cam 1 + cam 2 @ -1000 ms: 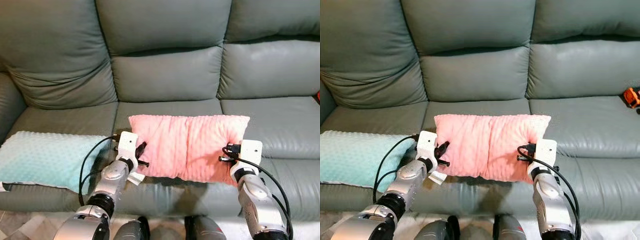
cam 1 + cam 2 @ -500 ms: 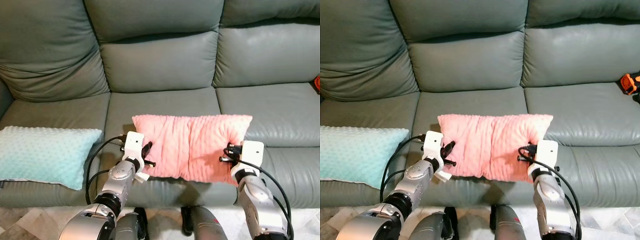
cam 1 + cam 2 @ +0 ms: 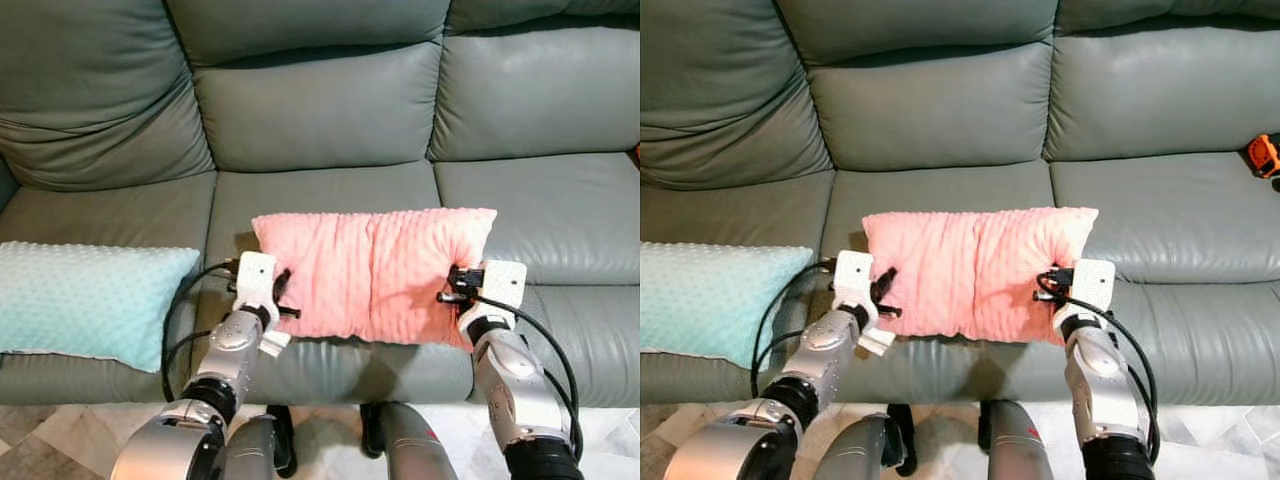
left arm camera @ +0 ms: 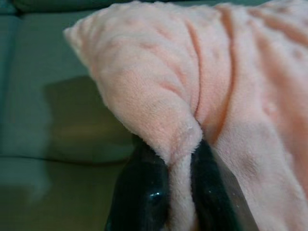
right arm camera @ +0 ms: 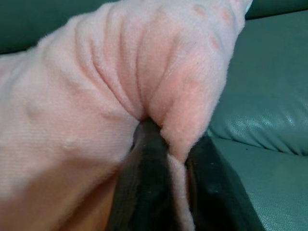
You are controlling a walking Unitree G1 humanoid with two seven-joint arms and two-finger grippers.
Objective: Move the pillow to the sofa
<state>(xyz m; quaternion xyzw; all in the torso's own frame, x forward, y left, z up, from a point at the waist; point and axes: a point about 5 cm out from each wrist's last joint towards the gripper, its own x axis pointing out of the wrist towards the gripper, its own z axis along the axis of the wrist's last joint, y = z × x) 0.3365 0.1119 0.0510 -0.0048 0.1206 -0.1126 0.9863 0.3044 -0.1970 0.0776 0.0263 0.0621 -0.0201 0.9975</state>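
Pinching the pink dimpled plush pillow (image 3: 375,275) between them, left pincer (image 3: 278,300) and right pincer (image 3: 452,285) stand closed over the grey-green leather sofa (image 3: 320,195), release pending.

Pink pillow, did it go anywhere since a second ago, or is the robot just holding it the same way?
The fluffy pink pillow hardly moved: the camera tilted down, and the pillow is still held over the grey-green leather sofa's middle seat. The left gripper and right gripper stay clamped on its two ends, nothing let go. The mint dotted pillow stays on the left seat.
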